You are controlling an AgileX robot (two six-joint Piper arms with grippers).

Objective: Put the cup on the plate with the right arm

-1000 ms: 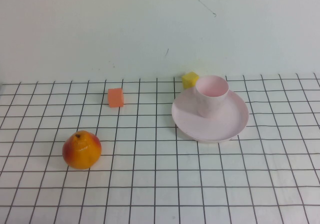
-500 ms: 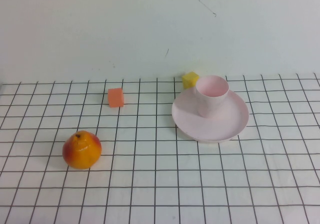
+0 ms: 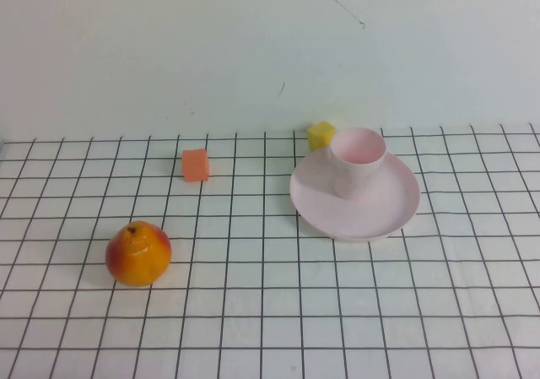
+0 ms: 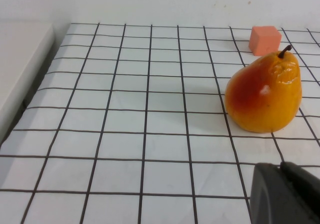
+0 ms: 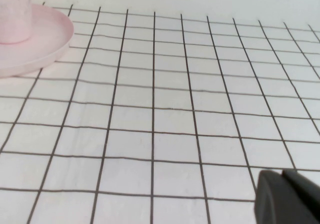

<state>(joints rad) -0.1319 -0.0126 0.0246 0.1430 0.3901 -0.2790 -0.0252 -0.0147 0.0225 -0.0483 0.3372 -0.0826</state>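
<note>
The pale pink cup stands upright on the back part of the round pale pink plate at the right rear of the gridded table. Neither arm shows in the high view. In the right wrist view the cup and plate lie far off, and my right gripper is shut and empty, held above the cloth, well clear of them. My left gripper is shut and empty, a short way in front of the pear.
An orange-red pear stands at the front left, close to my left gripper in its wrist view. An orange cube sits at the back left, and a yellow cube sits behind the plate. A white wall closes the back.
</note>
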